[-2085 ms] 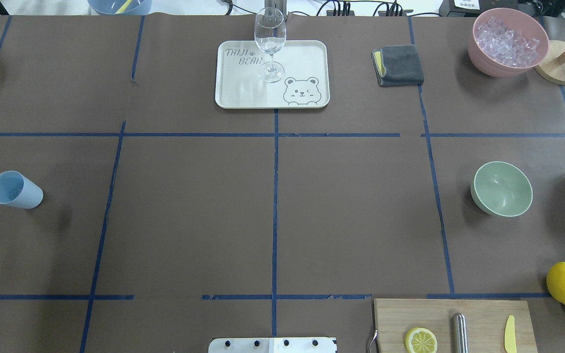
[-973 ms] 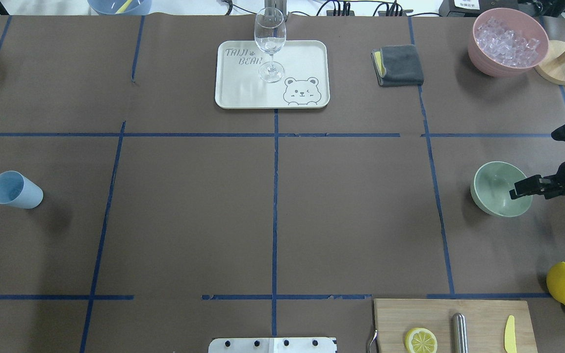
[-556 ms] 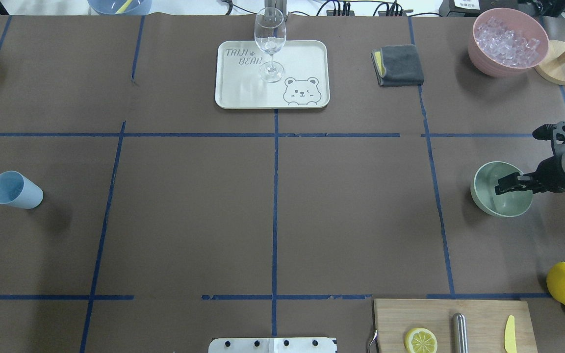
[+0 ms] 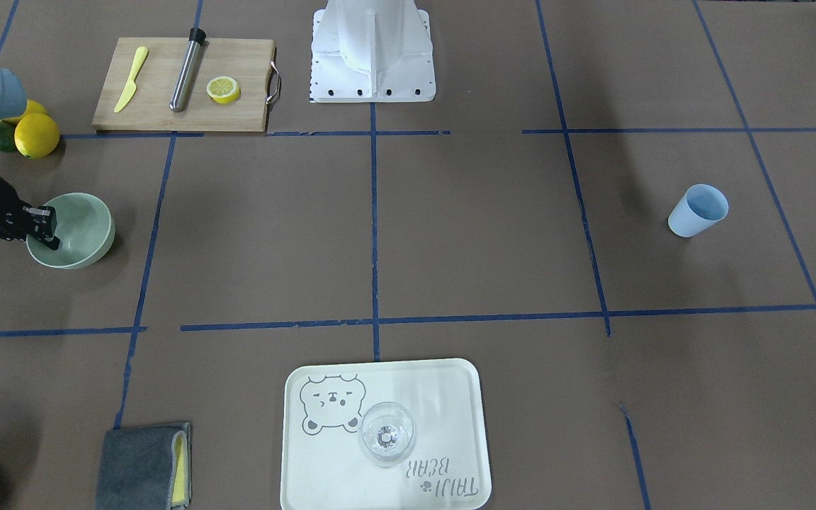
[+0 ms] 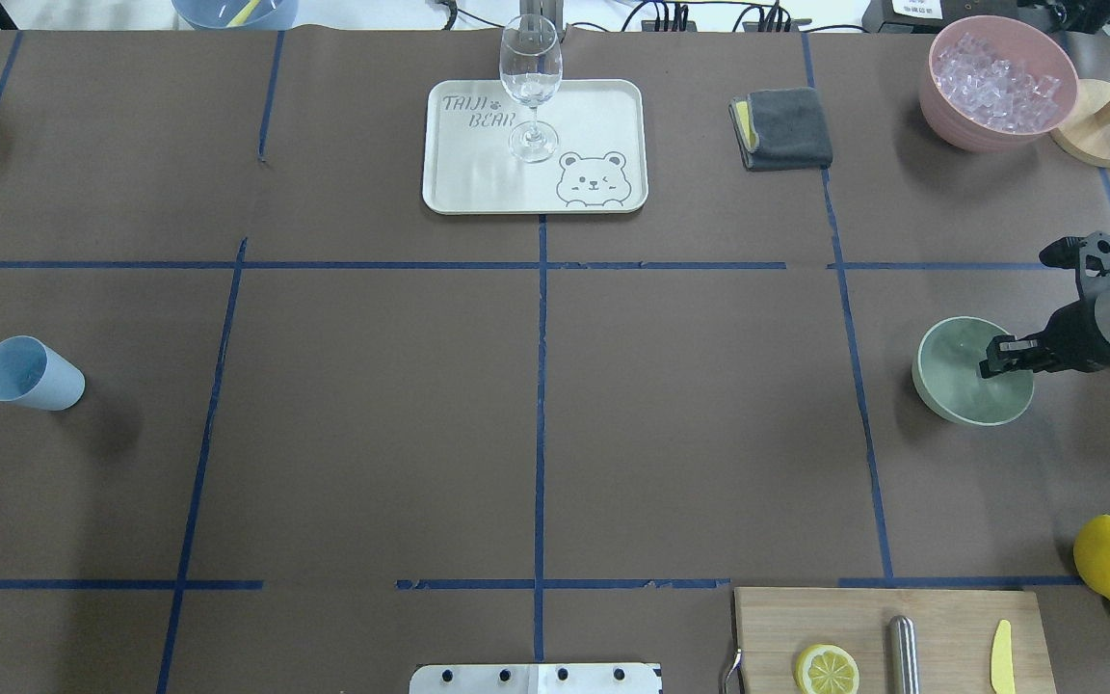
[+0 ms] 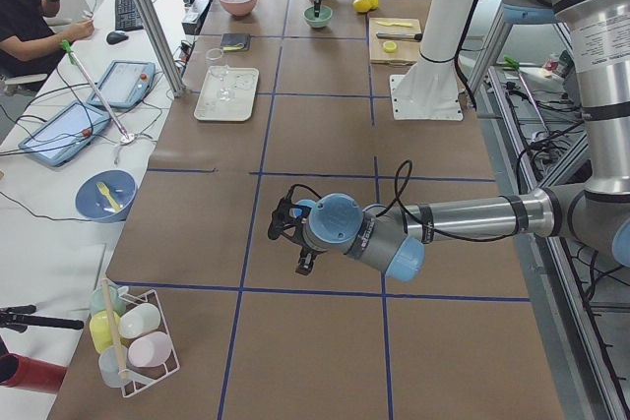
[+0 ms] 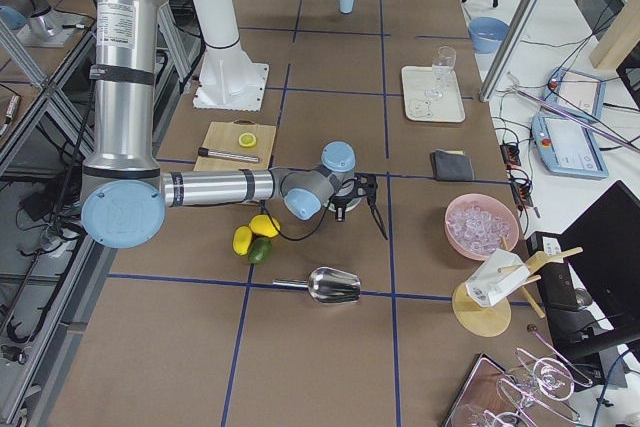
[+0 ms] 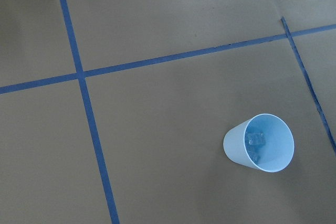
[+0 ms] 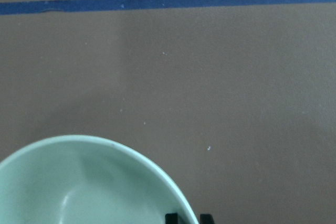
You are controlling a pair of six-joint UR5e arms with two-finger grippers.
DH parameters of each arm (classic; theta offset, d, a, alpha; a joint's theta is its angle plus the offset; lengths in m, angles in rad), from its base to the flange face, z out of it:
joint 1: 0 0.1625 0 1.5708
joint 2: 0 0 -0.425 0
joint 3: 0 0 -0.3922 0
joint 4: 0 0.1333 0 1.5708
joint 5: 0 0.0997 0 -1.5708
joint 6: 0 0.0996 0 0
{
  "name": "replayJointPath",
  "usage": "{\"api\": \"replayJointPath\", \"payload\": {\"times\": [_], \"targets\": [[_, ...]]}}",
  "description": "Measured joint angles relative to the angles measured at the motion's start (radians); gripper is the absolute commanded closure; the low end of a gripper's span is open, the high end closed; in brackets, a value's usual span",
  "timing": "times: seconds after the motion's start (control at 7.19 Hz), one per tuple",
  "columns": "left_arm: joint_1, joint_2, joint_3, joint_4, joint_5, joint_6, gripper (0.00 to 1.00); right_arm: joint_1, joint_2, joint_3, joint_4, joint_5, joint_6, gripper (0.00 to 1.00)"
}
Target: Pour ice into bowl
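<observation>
Your right end effector is pinched narrow on the rim of the bowl, one fingertip inside and one outside. The green bowl sits on the desk right under it. Your left end effector hangs over the other end of the desk, and it is wide open. The ice lies in the blue cup just beside it, well apart from the bowl
</observation>
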Motion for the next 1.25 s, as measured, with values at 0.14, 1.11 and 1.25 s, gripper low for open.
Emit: {"api": "replayJointPath", "payload": {"times": [0.14, 1.11, 1.25], "targets": [[0.000, 0.000, 0.000, 0.000, 0.000, 0.000, 0.00, 0.001, -0.004, 0.022, -0.001, 0.001, 0.002, 1.00], [0.000, 0.001, -0.003, -0.002, -0.001, 0.000, 0.00, -0.180, 0.227, 0.201, -0.041, -0.075, 0.492, 1.00], [0.000, 0.001, -0.002, -0.002, -0.001, 0.000, 0.00, -0.264, 0.320, 0.202, -0.110, -0.145, 0.566, 1.00]]}}
